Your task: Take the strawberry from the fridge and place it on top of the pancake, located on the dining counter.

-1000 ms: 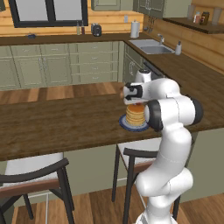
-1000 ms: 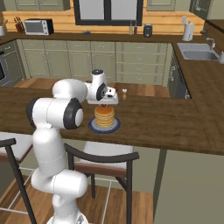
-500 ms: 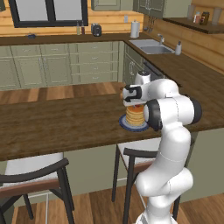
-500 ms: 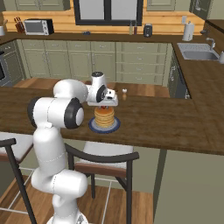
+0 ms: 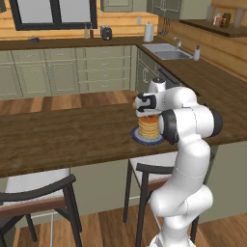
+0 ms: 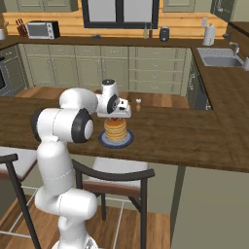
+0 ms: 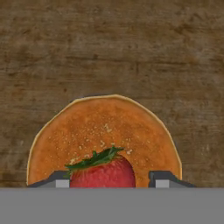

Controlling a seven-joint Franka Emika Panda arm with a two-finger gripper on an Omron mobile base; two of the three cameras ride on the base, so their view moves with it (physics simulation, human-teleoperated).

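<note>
Strawberry (image 7: 103,170) sits on pancake stack (image 7: 105,140), bottom centre of hand view. Gripper (image 7: 106,180) parted, fingertip clear of berry on the right, right up against it on the left, gripping nothing. Dark wood surface (image 7: 109,48) beneath.

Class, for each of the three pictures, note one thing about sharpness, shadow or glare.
Hand view: strawberry and pancake sharp, wood grain slightly soft, no glare. Left base view: flat even light, faint shade under the blue plate on the dining counter. Right base view: mildly blurred throughout, a soft sheen on the white arm.
</note>
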